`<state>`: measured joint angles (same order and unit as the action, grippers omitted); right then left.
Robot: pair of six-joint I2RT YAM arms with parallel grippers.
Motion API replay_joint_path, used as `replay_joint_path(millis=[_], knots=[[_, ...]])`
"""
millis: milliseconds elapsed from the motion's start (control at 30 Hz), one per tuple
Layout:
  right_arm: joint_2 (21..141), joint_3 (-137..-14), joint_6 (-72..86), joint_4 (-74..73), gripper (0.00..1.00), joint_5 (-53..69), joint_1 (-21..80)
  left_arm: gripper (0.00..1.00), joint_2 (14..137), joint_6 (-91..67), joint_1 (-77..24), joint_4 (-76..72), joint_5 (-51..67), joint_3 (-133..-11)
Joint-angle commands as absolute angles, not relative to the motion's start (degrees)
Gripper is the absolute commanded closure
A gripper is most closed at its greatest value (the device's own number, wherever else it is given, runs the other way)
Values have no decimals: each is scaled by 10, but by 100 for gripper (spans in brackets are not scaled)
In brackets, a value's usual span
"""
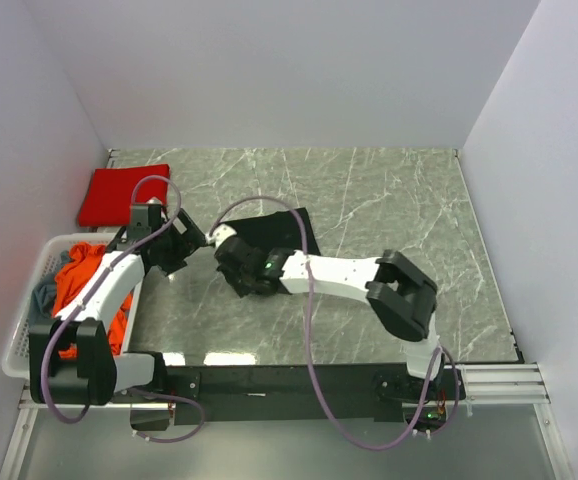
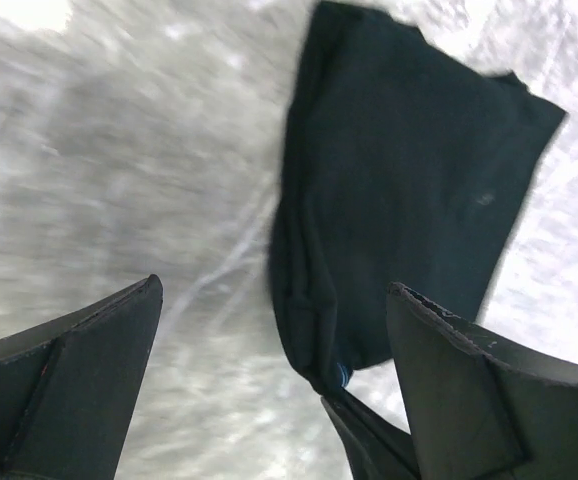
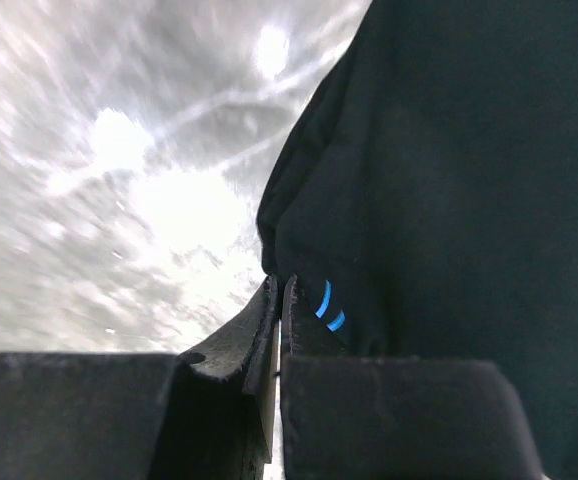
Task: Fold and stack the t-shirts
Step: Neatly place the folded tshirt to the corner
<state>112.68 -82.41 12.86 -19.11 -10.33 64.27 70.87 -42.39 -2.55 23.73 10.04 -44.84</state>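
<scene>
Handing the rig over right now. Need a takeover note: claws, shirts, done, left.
Left claw: open, empty, beside the black t-shirt.
Right claw: shut on a corner of the black t-shirt, which lies partly folded mid table.
Red t-shirt: folded, far-left corner of the table.
Orange-red t-shirt and grey-blue t-shirt: bunched in the basket.
Done: red. Left: finish black, stack it, then fold and stack the two in the basket.

Marble table (image 1: 389, 200) carries black t-shirt (image 1: 281, 236), red t-shirt (image 1: 119, 193).
</scene>
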Motion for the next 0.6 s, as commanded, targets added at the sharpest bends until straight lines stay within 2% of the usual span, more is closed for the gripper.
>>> replay_joint_path(millis=[0, 167, 567], knots=[[1071, -807, 156, -136, 100, -69, 626, 0, 732, -484, -25, 203, 181, -468], [1050, -777, 171, -107, 100, -50, 614, 1, 758, -527, -25, 186, 228, -457], [1029, -752, 192, -76, 100, -23, 599, 1, 852, -576, -54, 120, 239, -423]])
